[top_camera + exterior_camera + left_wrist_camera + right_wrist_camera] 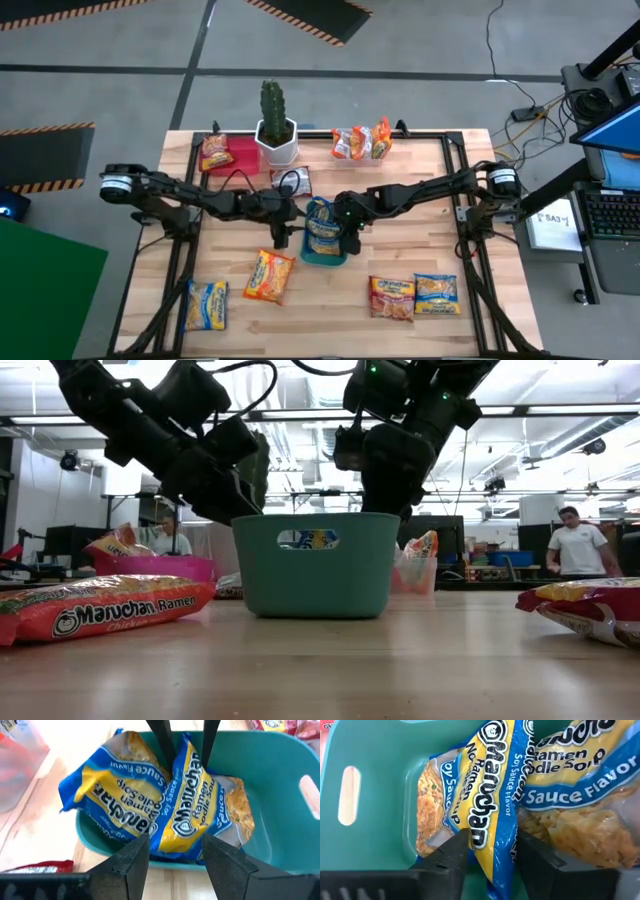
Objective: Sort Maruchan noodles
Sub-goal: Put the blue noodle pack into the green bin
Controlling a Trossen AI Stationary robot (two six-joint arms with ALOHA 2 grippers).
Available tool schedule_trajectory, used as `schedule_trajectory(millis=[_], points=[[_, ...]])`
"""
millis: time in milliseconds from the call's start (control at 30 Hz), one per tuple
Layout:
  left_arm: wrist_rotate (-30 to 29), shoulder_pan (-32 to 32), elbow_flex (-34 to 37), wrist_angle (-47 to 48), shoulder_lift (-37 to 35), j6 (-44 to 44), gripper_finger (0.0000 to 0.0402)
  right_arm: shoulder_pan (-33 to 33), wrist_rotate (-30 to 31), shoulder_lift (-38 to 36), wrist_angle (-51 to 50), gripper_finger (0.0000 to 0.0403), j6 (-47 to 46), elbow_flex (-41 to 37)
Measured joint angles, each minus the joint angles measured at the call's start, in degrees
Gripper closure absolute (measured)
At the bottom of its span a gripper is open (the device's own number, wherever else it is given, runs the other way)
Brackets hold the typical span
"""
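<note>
A teal tray (306,256) stands mid-table with two yellow-blue Maruchan packets in it. One packet (112,795) lies tilted against the tray's wall. The other packet (192,812) stands on edge beside it, under my right gripper (490,857), which is shut on it from the tray's right. My left gripper (175,862) hovers open at the tray's left rim (120,852) and touches nothing. In the low view both arms reach down over the tray (315,565). My right gripper pinches the standing yellow-blue packet between its two fingers at the packet's upper edge (492,837), coming from above and pointing down into the tray. The packet hangs upright on edge below the fingers, with its lower part (177,837) in the tray and one side against the other packet.
A cactus (273,120) in a white pot stands at the far edge, between a pink tray (240,155) holding an orange-red packet and a clear tray (360,143) with packets. A white-red packet (292,181) lies behind the teal tray. Several loose packets lie near the front edge (207,305) (269,276) (392,297) (437,294).
</note>
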State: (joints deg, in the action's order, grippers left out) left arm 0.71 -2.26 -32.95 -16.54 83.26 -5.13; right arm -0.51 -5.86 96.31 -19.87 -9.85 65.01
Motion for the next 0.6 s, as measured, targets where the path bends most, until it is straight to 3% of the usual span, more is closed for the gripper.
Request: schedule_trajectory(millis=[267,600], points=[[-0.03,-1.03,0.09,-2.99,3.74,-0.61,0.0238,0.00,-0.06,0.02,0.41,0.0381,1.01,0.00],[-1.50,-2.86,0.13,-5.40,4.18,-1.47,0.0240,0.02,1.72,-0.47,0.85,0.0394,4.98,0.00]])
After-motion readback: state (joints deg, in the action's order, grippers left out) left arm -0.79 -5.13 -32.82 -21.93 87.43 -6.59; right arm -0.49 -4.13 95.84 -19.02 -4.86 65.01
